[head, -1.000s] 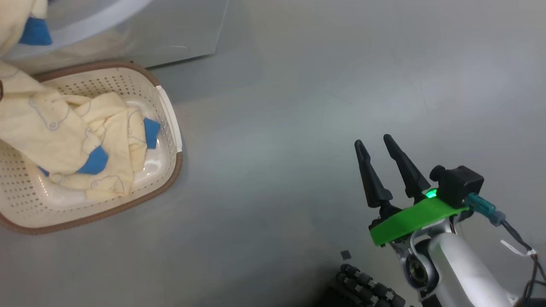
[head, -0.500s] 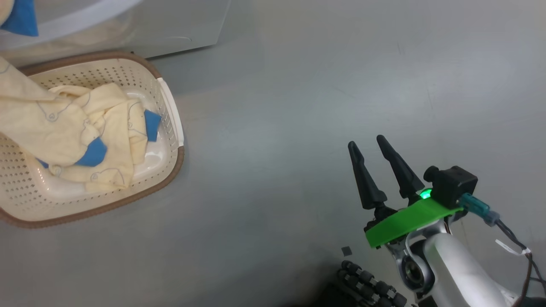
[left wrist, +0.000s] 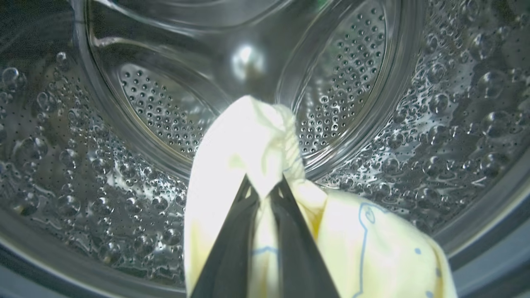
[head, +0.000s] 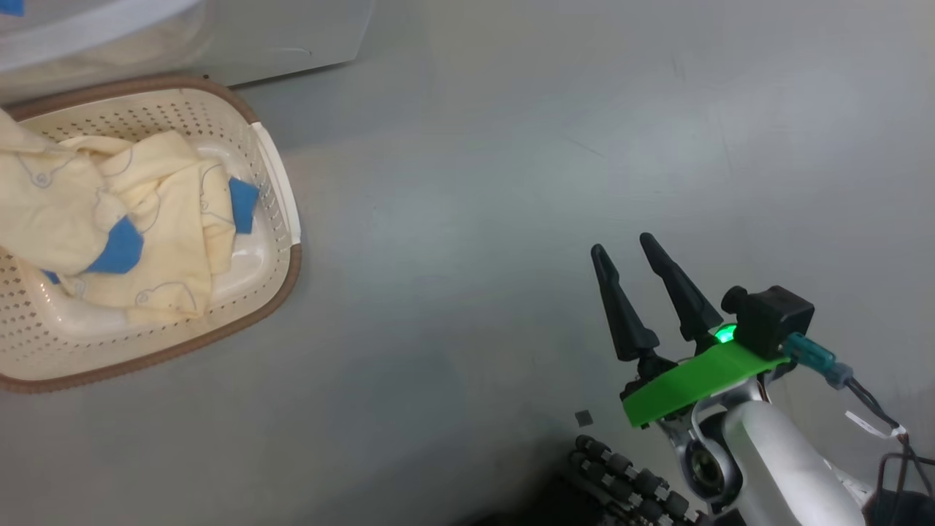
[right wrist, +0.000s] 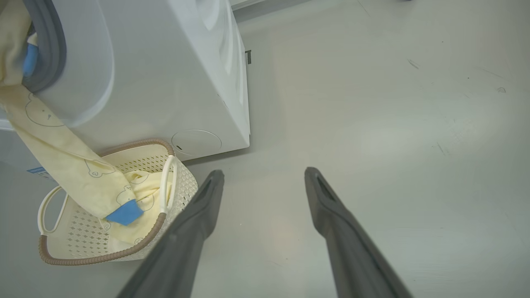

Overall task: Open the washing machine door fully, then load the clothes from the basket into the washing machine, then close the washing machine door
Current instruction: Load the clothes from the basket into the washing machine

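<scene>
The left gripper (left wrist: 265, 188) pinches soft pale-yellow clothes (left wrist: 236, 140) inside the perforated steel drum (left wrist: 157, 99); the rest lies in the holed cream basket (head: 29, 321). The right gripper (head: 619, 245) stands open.

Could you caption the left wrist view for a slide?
Left gripper, shut on the clothes, inside the steel drum of the washing machine.

The basket (head: 182, 343) sits on the grey floor (head: 475, 183) at the left, just before the white washing machine (head: 292, 36); the clothes (head: 146, 219) lie heaped inside it (pale yellow, blue patches), running off the left edge; the right gripper (head: 621, 244) hovers at lower right, well apart, fingers spread, a green light (head: 723, 334) glowing behind them.
</scene>
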